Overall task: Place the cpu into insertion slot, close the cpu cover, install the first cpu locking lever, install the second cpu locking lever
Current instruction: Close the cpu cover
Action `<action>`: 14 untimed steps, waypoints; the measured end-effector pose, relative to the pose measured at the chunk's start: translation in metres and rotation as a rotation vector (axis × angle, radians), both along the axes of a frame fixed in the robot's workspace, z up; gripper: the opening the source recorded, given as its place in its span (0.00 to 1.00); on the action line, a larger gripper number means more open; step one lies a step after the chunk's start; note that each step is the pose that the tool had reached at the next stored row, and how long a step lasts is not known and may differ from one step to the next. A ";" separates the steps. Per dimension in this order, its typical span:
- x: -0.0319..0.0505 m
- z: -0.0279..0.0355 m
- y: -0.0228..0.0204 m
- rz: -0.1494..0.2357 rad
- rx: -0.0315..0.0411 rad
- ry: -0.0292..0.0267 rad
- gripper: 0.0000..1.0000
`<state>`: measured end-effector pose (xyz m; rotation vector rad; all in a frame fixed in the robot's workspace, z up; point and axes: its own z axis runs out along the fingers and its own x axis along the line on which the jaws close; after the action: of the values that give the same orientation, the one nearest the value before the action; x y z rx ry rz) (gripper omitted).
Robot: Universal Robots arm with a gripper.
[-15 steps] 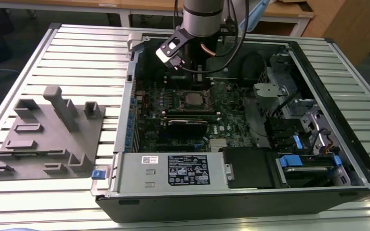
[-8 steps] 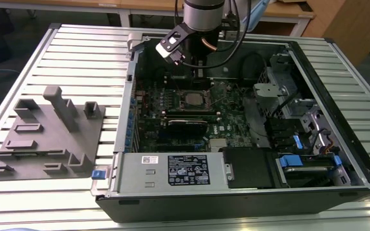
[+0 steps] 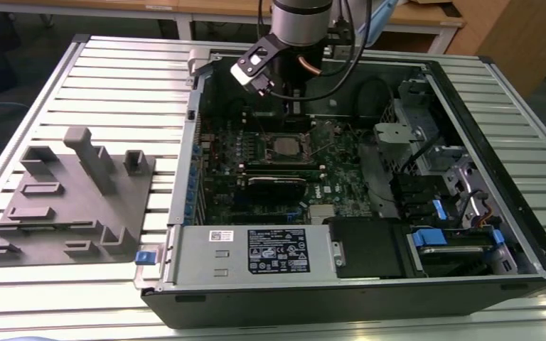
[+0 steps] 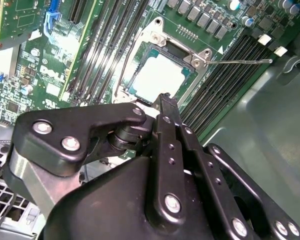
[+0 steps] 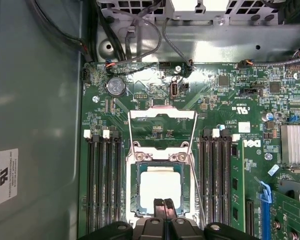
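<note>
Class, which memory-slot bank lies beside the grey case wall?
The bank between the socket and the grey wall; the other bank faces the blue latch.

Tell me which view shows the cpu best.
First wrist view: the cpu faces the camera square-on, nearly whole. The second wrist view shows it slanted, with the pincer covering one edge. The exterior view shows it from afar.

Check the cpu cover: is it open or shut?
Open: in the first wrist view the cpu cover stands swung back from the insertion slot, with the seated cpu uncovered.
</note>
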<state>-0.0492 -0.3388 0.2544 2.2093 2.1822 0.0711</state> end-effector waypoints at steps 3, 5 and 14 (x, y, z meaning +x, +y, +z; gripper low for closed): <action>0.0000 -0.0001 0.0000 0.000 0.0001 -0.0001 0.11; 0.0000 0.0001 0.0001 0.000 0.0002 -0.0001 0.11; 0.0000 0.0021 0.0000 0.000 -0.0001 0.0001 0.11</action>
<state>-0.0491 -0.3387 0.2565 2.2095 2.1820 0.0708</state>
